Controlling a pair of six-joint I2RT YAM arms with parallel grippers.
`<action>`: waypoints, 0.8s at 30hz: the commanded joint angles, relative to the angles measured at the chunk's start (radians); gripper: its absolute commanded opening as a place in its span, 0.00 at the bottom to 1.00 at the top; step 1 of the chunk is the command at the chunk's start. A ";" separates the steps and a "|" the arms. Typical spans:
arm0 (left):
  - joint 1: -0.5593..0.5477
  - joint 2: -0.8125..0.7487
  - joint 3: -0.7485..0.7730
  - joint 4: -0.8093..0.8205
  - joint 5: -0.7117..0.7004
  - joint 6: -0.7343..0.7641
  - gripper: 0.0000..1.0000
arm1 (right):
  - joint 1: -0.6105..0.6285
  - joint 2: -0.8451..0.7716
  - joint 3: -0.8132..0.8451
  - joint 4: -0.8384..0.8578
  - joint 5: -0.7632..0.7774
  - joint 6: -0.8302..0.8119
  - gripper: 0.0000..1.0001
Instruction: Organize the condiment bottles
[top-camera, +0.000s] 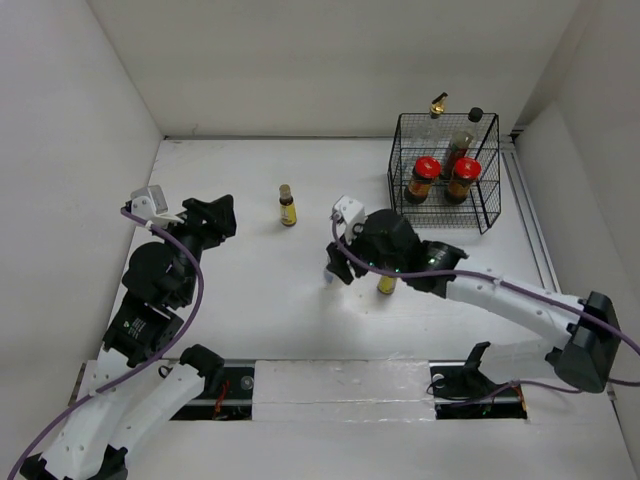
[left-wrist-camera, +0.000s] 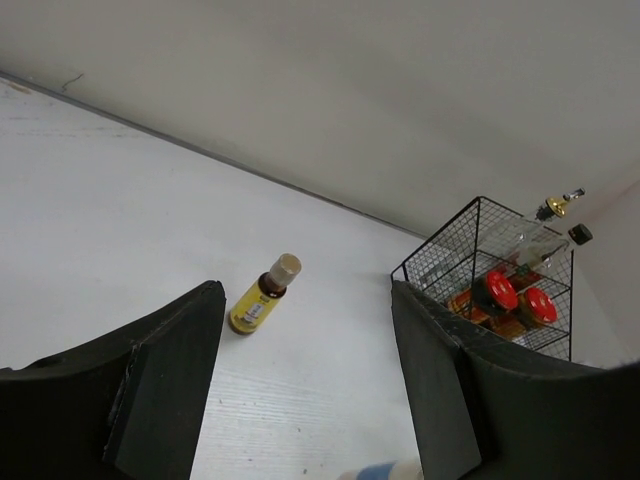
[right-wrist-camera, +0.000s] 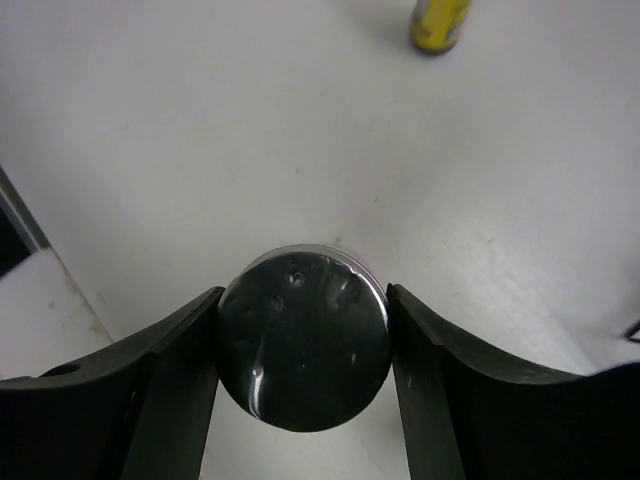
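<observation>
REMOTE STATION: My right claw (right-wrist-camera: 303, 296) grips the silver-lidded jar (right-wrist-camera: 303, 345) near the middle of the white table (top-camera: 230, 320). Seen straight down from the wrist camera, a finger (right-wrist-camera: 170, 380) presses against each side of the shiny round lid. I cannot tell whether the jar's base rests on the table.

From overhead, the arm hides the jar. A small yellow bottle (top-camera: 387, 285) stands just beside the claw, half under the right forearm. A second yellow bottle (top-camera: 287, 206), brown-capped, stands upright farther back between the two arms, well apart from either claw.

My left claw (top-camera: 225, 218) hangs open and empty at the left side of the table. It points toward that second bottle, which shows beyond the gap between its fingers in the left wrist view.

At the back right corner, the black wire basket (top-camera: 490, 200) holds four bottles. The left red-lidded jar (top-camera: 425, 178) and the right red-lidded jar (top-camera: 462, 178) sit side by side at the front. The dark black-capped bottle (top-camera: 463, 140) is behind them, and the tall clear gold-spouted bottle (top-camera: 438, 104) rises above the rear rim.
</observation>
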 joint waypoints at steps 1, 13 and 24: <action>0.004 0.000 0.005 0.039 0.010 0.010 0.63 | -0.128 -0.131 0.154 0.161 0.074 -0.041 0.42; 0.004 0.002 0.005 0.037 0.010 0.010 0.63 | -0.656 -0.102 0.220 0.190 -0.034 -0.011 0.40; 0.004 0.014 0.005 0.037 0.019 0.010 0.63 | -0.842 -0.027 0.186 0.190 -0.175 0.009 0.40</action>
